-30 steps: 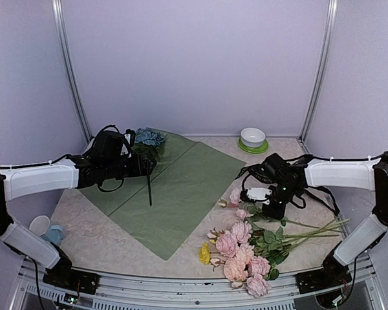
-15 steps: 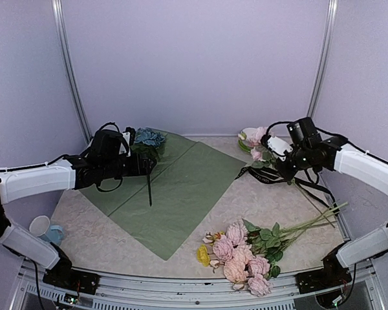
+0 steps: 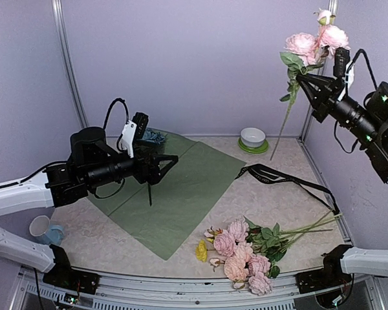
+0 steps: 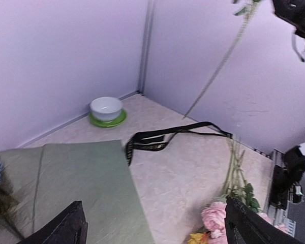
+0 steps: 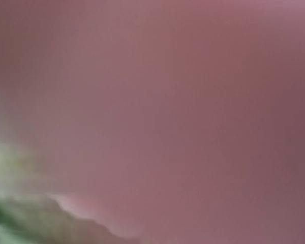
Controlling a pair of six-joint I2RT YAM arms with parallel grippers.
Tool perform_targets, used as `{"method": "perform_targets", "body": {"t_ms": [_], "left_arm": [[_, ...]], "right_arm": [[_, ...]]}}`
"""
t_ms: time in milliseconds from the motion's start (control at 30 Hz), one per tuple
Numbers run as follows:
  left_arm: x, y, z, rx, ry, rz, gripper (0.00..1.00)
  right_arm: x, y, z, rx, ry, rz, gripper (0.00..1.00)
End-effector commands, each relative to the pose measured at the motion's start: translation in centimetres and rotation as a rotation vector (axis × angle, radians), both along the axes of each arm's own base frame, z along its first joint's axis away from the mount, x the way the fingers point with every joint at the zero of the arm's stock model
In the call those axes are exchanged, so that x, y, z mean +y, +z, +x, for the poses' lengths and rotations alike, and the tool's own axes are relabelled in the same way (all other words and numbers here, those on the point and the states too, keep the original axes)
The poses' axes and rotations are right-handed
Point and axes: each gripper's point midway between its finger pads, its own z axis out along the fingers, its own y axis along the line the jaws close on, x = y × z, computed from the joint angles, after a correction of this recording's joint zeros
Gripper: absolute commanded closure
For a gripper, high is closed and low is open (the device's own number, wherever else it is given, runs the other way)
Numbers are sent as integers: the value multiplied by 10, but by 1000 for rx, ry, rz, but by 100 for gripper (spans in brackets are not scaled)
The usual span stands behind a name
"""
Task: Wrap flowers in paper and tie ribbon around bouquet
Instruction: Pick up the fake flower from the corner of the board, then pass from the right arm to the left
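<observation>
A sage green sheet of paper (image 3: 181, 184) (image 4: 76, 178) lies flat in the middle of the table. A bunch of pink roses with a yellow bloom (image 3: 242, 255) (image 4: 216, 216) rests near the front edge, stems pointing right. The black ribbon (image 3: 281, 175) (image 4: 165, 138) lies loose between paper and right wall. A blue hydrangea (image 3: 152, 137) sits at the paper's far corner. My left gripper (image 3: 167, 166) (image 4: 152, 229) hovers open over the paper's left part, nothing between its fingers. High at the right, my right gripper (image 3: 305, 81) is shut on a pink rose stem (image 3: 286, 113) that dangles below it. Pink petals blur the right wrist view.
A white bowl on a green saucer (image 3: 253, 138) (image 4: 107, 110) stands at the back right by the corner post. A small cup (image 3: 40, 225) sits at the front left. Purple walls close in the back and both sides.
My right arm picked a pink rose stem off the table and swung it high up at the right. The left arm rose off the paper, and its gripper now points toward the middle.
</observation>
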Motion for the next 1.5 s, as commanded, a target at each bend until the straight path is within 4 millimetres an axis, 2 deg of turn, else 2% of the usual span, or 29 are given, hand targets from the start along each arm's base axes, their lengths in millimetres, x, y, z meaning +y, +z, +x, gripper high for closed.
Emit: {"method": "perform_targets", "body": {"t_ms": [0, 100, 133, 200, 300, 367, 500, 633, 767, 833, 867, 900, 967, 1000, 1067, 1133, 1200, 1300, 1467], "left_arm": [[-41, 25, -56, -165, -284, -44, 8], [-60, 31, -80, -193, -395, -81, 7], [-64, 30, -82, -194, -402, -86, 7], [-69, 25, -76, -177, -384, -78, 7], [-72, 12, -62, -147, -324, -43, 14], [-73, 4, -62, -137, -333, -28, 28], [-69, -1, -62, -119, -316, -46, 66], [-61, 2, -60, -121, -288, -80, 98], [-60, 3, -62, -103, -306, -102, 100], [-59, 5, -60, -73, -311, -125, 100], [-56, 5, -56, -39, -307, -143, 100], [-51, 4, -49, 18, -294, -176, 100], [-36, -1, -25, 129, -234, -224, 100], [-24, -7, -8, 185, -176, -243, 100], [4, -26, 27, 279, -7, -242, 100], [40, -60, 61, 394, 202, -197, 100], [69, -89, 85, 509, 307, -187, 100], [96, -130, 105, 644, 375, -169, 100], [126, -169, 136, 711, 470, -118, 100]], "right_arm": [[93, -21, -37, 130, 635, 93, 100], [136, -25, -56, 116, 787, 131, 100], [150, -26, -61, 112, 815, 125, 100], [180, -31, -71, 118, 871, 98, 100], [206, -39, -75, 124, 922, 74, 100], [215, -44, -73, 137, 935, 66, 100], [224, -51, -75, 156, 973, 60, 100], [225, -52, -76, 160, 974, 59, 100], [222, -52, -77, 164, 966, 61, 100], [222, -57, -70, 176, 921, 46, 100], [223, -61, -62, 194, 869, 38, 97], [221, -66, -50, 218, 804, 30, 73], [213, -78, -20, 280, 630, 28, 9], [207, -84, -5, 314, 545, 26, 1], [191, -103, 23, 382, 378, 9, 0], [169, -124, 54, 457, 189, -10, 0], [151, -152, 73, 553, 62, -51, 0], [140, -179, 82, 635, -2, -98, 0], [142, -204, 83, 690, -11, -159, 0]]}}
